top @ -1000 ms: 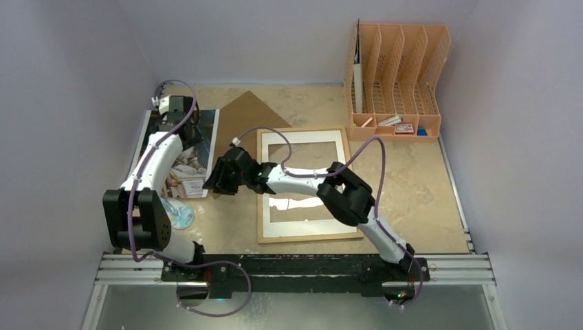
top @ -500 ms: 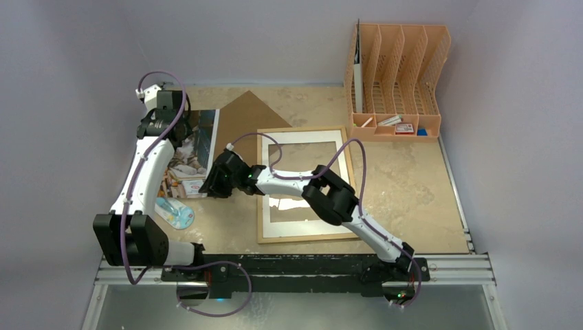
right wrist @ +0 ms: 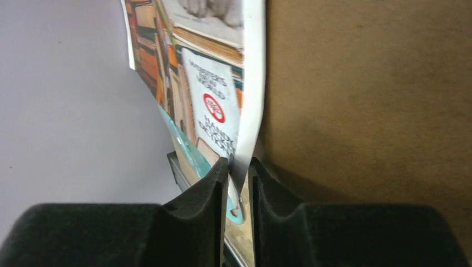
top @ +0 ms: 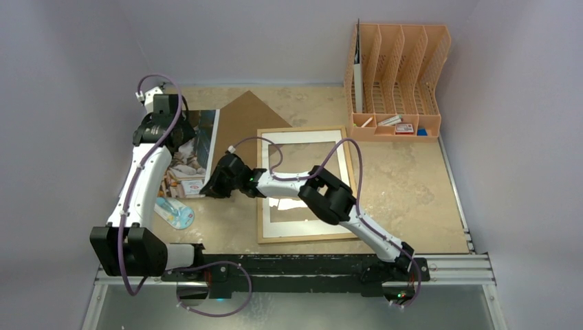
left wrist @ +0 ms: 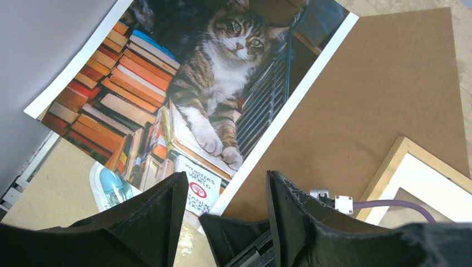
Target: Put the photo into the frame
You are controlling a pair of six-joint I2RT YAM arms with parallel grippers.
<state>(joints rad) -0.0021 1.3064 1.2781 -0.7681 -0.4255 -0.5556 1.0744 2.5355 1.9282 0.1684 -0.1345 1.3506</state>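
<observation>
The photo [top: 189,148], a tabby cat among stacked books, lies at the table's left [left wrist: 211,83]. My left gripper [top: 177,134] hovers above its far part, open and holding nothing [left wrist: 227,181]. At the photo's near right corner, my right gripper [top: 210,187] has its jaws narrowed around the white corner [right wrist: 238,164]. That corner curls up between the pads [right wrist: 214,183], and a thin gap still shows beside the paper. The frame [top: 260,185], light wood with a white mat, lies face down in the middle under the right arm. Its edge also shows in the left wrist view [left wrist: 401,161].
A brown fibreboard back [top: 251,117] lies between the photo and the frame, partly under the photo. A clear bluish plastic wrapper [top: 175,213] sits near the photo's near end. An orange file organiser [top: 395,69] stands at the back right. The left wall is close to the photo.
My right gripper came down a little and narrowed its jaws around the photo's corner. The left arm straightened and drew its gripper up and back over the photo's far end.
</observation>
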